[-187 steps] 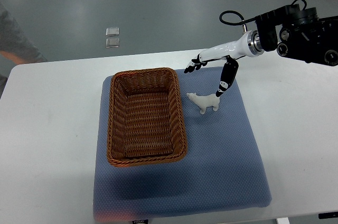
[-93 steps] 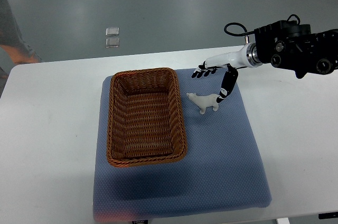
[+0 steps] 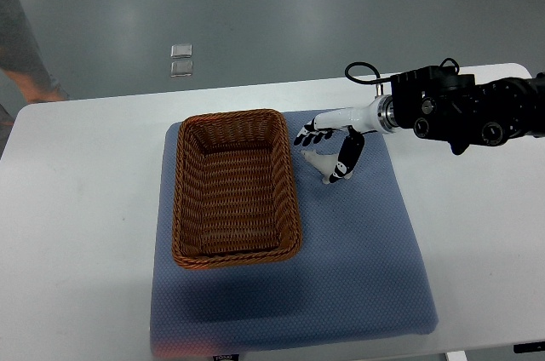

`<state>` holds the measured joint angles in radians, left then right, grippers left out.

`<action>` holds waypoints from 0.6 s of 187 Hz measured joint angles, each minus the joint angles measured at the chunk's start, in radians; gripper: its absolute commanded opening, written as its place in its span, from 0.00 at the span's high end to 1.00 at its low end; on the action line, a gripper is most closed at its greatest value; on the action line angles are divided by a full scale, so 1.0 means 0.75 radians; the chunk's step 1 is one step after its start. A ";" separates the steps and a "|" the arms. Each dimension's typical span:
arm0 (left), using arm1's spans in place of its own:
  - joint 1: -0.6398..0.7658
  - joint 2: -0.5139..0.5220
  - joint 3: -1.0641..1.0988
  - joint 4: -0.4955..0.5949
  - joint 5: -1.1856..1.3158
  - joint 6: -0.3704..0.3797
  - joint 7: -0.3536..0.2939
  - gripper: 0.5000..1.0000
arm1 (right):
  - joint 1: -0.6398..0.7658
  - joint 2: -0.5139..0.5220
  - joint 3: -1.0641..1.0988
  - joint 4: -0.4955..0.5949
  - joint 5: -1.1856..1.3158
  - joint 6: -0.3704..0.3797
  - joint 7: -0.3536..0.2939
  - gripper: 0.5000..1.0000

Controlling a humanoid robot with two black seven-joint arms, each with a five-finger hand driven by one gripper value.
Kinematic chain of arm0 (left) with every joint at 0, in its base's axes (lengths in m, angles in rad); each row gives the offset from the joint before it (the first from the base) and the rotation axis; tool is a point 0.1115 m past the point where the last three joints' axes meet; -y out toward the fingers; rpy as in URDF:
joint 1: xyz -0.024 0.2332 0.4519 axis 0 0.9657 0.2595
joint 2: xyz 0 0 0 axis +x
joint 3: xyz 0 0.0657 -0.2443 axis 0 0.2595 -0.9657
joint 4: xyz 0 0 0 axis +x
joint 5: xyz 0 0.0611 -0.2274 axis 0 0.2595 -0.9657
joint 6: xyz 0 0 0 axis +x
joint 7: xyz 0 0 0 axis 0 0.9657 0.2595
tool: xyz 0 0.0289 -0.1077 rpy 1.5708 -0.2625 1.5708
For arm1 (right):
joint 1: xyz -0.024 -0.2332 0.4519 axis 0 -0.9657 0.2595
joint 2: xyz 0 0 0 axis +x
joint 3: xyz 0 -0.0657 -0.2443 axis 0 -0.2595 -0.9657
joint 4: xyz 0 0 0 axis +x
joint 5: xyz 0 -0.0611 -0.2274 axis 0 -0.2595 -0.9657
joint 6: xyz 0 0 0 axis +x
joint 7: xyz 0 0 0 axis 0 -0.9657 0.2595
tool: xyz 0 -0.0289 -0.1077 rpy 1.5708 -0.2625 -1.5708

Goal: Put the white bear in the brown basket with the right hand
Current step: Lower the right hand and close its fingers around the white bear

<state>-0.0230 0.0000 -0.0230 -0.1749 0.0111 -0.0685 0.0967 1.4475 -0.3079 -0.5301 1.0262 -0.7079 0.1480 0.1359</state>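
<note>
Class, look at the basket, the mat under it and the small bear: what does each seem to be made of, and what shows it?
Basket: woven wicker or rattan, brown, matte; the interlaced strands show. Mat: blue, probably fabric or foam, with a fine dotted texture. Bear: white, smooth-looking, perhaps plastic or resin; too small to be sure.

I'm looking into a lab or test room; a bare white table (image 3: 94, 208) with a blue mat (image 3: 358, 259); grey smooth floor (image 3: 255, 12) beyond it.
</note>
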 measured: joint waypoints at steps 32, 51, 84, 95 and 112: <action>0.000 0.000 0.000 0.000 0.000 0.000 0.000 0.00 | -0.008 0.005 -0.001 -0.003 -0.120 -0.028 0.000 0.33; 0.000 0.000 0.000 0.000 0.000 0.000 0.000 0.00 | -0.019 0.014 -0.001 -0.007 -0.188 -0.041 0.000 0.33; 0.000 0.000 0.000 0.000 0.000 0.000 0.000 0.00 | -0.021 0.016 -0.001 -0.022 -0.211 -0.044 0.001 0.40; 0.000 0.000 0.000 0.000 0.000 0.000 0.000 0.00 | -0.021 0.016 -0.001 -0.027 -0.211 -0.044 0.001 0.41; 0.000 0.000 0.000 0.000 0.000 0.000 0.000 0.00 | -0.024 0.018 -0.002 -0.031 -0.213 -0.044 0.002 0.45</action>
<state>-0.0230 0.0000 -0.0230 -0.1749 0.0110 -0.0686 0.0966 1.4295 -0.2948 -0.5315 1.0031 -0.8679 0.1150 0.1376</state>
